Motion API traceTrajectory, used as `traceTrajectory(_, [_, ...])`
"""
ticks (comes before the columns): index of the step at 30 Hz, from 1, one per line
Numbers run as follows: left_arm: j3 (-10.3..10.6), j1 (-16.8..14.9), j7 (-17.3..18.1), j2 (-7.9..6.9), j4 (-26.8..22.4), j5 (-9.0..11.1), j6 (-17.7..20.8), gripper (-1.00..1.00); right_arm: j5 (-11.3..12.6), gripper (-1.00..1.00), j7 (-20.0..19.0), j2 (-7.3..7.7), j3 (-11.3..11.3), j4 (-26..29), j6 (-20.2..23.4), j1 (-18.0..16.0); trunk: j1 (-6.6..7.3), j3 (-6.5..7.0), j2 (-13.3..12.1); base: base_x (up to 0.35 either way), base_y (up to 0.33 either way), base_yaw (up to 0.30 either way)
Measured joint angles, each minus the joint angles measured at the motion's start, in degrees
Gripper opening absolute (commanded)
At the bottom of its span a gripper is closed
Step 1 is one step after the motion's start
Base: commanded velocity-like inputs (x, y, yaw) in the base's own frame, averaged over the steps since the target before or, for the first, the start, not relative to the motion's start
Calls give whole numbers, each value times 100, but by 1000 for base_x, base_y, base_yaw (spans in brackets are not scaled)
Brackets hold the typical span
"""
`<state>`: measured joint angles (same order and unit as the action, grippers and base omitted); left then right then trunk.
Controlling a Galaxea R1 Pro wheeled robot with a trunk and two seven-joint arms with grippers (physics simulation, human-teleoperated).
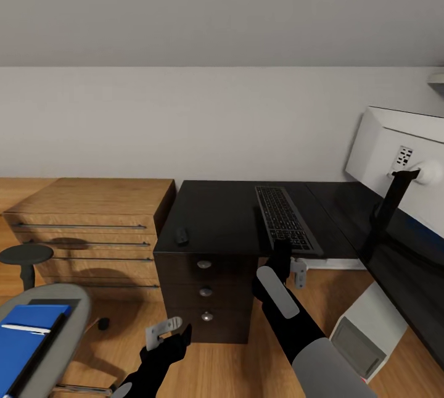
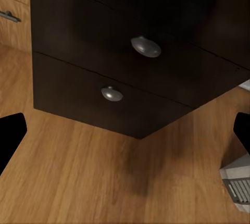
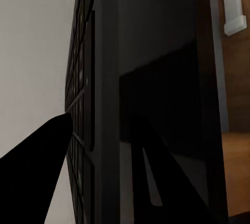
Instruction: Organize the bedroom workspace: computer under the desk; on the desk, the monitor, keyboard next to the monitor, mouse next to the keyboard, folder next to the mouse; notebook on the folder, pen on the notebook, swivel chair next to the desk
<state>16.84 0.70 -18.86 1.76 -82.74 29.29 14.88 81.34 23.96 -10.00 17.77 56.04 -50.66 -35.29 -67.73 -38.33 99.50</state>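
The keyboard (image 1: 285, 218) lies on the desk (image 1: 222, 219), the monitor (image 1: 401, 163) to its right.

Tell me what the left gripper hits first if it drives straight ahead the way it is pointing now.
Judging by its wrist view, the left gripper points down at the lower front of the black drawer unit. It would probably meet the bottom drawer first, though depth is hard to judge.

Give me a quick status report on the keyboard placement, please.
Right gripper shut on keyboard, which lies on the desk beside the monitor. Left gripper open, empty, low by the drawers. Small dark object near desk edge.
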Motion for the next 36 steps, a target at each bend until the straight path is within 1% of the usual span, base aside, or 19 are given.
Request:
traceTrajectory(6, [14,-1,2,-8,-92,6,7,100,9,-100,13,0,-1,0,7,0,0,0,0,0,0,0])
traceTrajectory(11, [10,0,8,-9,-99,8,15,100,18,-100,104,0,-7,0,5,0,0,0,0,0,0,0])
traceTrajectory(12, [10,0,8,-9,-99,8,15,100,12,100,111,0,-7,0,6,0,0,0,0,0,0,0])
traceTrajectory(24, [9,0,9,-17,-107,8,17,100,-12,100,145,0,-52,0,12,0,-1,0,0,-14,0,0])
traceTrajectory(28, [9,0,9,-17,-107,8,17,100,-13,100,147,0,-52,0,18,0,-3,0,0,-217,0,0])
traceTrajectory(36, [6,0,9,-17,-103,14,17,100,-13,100,142,0,-52,-21,20,0,-4,0,0,-321,0,0])
